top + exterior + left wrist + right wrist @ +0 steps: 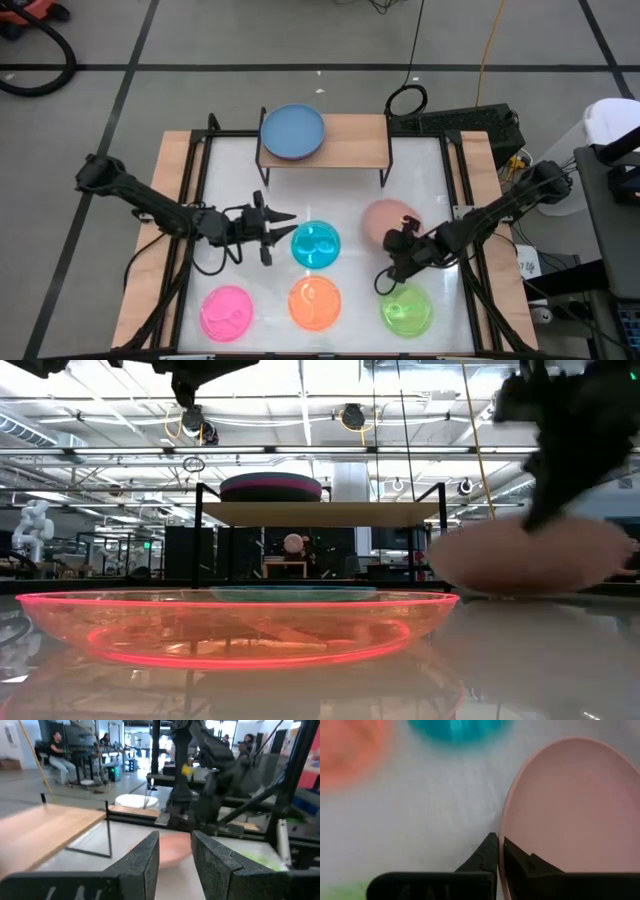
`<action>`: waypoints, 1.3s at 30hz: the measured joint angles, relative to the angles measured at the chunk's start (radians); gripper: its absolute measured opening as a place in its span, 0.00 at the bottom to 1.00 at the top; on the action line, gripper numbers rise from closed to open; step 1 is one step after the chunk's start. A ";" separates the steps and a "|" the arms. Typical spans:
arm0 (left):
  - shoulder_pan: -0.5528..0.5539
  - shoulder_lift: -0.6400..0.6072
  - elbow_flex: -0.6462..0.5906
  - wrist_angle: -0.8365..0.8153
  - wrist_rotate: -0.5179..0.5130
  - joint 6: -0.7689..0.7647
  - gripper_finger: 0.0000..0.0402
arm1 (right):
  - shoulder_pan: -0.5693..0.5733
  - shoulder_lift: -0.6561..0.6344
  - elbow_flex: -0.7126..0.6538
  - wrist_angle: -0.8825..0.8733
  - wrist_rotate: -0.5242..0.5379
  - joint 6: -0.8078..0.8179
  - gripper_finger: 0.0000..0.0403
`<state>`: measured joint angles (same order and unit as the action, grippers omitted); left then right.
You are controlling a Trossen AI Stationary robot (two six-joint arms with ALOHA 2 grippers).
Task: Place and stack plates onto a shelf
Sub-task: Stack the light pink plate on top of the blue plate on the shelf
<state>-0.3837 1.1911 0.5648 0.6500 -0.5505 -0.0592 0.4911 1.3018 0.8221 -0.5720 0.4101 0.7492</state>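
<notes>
While the right gripper [499, 851] pinches the near rim of the dusty pink plate [390, 218] tilted up off the tabletop [350, 215], that plate sits right of centre, with the shelf [345, 148] lying beyond it toward the far edge; so the carry looks like it goes away from the arm and a bit leftward; blue plate [292, 131] already rests on the shelf's left end over a magenta one; left gripper [283, 232] hovers beside the cyan plate [316, 245], fingers slightly apart, holding nothing; right arm's clearly the nearer one.
</notes>
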 joint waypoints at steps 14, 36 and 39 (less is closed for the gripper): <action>-0.143 -0.272 0.000 -0.281 -0.079 -0.003 0.30 | -0.336 0.013 0.300 0.475 0.181 -0.861 0.00; -0.095 -0.260 0.000 -0.274 -0.090 0.077 0.30 | -0.741 0.533 0.723 0.668 -0.309 -1.141 0.00; -0.094 -0.260 0.000 -0.280 -0.090 0.077 0.30 | -0.746 0.539 0.721 0.641 -0.309 -1.155 0.04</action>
<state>-0.4782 0.9306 0.5648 0.3702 -0.6403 0.0181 -0.2554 1.8404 1.5433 0.0685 0.1009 -0.4057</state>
